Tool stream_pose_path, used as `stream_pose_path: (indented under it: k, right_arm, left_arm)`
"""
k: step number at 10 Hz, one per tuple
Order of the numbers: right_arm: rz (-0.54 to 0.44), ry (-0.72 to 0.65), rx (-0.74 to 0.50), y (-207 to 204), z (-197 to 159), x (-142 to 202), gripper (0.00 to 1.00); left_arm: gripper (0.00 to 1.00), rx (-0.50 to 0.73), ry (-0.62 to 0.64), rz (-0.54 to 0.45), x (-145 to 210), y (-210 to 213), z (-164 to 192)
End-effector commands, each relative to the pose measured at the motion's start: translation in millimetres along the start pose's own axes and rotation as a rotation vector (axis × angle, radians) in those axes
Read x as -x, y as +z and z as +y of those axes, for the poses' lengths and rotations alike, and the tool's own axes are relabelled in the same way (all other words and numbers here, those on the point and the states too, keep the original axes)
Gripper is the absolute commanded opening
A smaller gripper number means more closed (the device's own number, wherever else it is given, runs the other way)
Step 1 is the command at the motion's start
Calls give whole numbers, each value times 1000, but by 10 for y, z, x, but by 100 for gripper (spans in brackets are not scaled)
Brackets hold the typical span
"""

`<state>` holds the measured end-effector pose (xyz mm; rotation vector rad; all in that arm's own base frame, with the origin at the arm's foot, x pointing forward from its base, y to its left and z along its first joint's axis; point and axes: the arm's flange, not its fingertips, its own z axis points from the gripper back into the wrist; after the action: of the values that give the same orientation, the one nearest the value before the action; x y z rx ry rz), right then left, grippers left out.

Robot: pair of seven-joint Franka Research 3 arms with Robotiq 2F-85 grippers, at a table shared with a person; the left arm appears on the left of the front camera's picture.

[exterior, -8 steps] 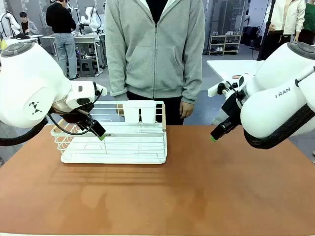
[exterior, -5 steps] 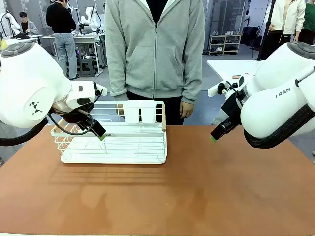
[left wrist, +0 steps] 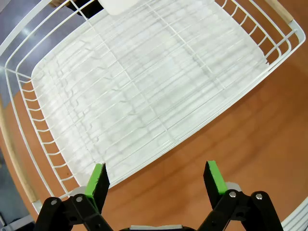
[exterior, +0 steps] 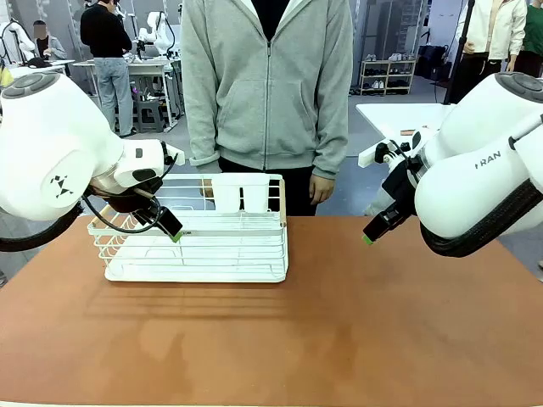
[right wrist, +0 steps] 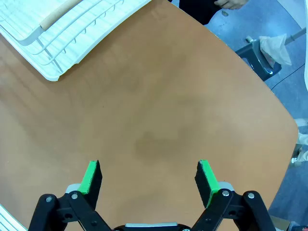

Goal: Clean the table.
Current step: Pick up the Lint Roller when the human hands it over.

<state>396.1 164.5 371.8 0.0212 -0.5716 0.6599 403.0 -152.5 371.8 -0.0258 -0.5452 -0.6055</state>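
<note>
A wide reddish-brown counter [exterior: 339, 322] spans the foreground. A person [exterior: 267, 85] in a grey hoodie stands at its far edge. A white wire rack [exterior: 199, 246] sits toward the far left corner. The left end effector [left wrist: 156, 177] hovers over the rack's near rim, spread wide and empty. The right end effector [right wrist: 148, 174] hangs above the counter's right side, equally wide, holding nothing.

front cam fixed on robot side, facing across table [exterior: 339, 339] at person [exterior: 267, 85], left wrist cam close over white rack [left wrist: 144, 96] just beyond its fingers [left wrist: 97, 180], right wrist cam farther off table, rack shared by all three views
</note>
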Motion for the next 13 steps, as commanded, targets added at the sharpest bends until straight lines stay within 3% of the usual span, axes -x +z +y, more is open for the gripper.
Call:
stream_pose_path:
  k: [1, 4, 6, 9, 10, 11, 13]
  right_arm:
    - [0, -1, -1, 0, 2, -1, 100]
    - [18, -29, -26, 111, -123, -71, 100]
    - [20, -158, -123, 382, -421, -312, 100]
    - [7, -381, -292, 817, -1019, -482, 100]
    - [17, -472, -382, 946, -1216, -446, 100]
    - [-3, -561, -470, 1096, -1432, -339, 100]
    - [-76, -712, -700, 1325, -1777, -54, 100]
  left_arm:
    - [100, 0, 2, 0, 2, 0, 7]
    - [100, 0, 0, 0, 0, 0, 0]
    - [100, 93, 53, -20, -156, 180, 312]
    - [100, 378, 322, -104, -134, 644, 1065]
    - [100, 529, 413, -148, -31, 865, 1333]
    - [100, 688, 540, -224, 183, 1096, 1650]
    - [100, 772, 697, -298, 669, 1412, 2098]
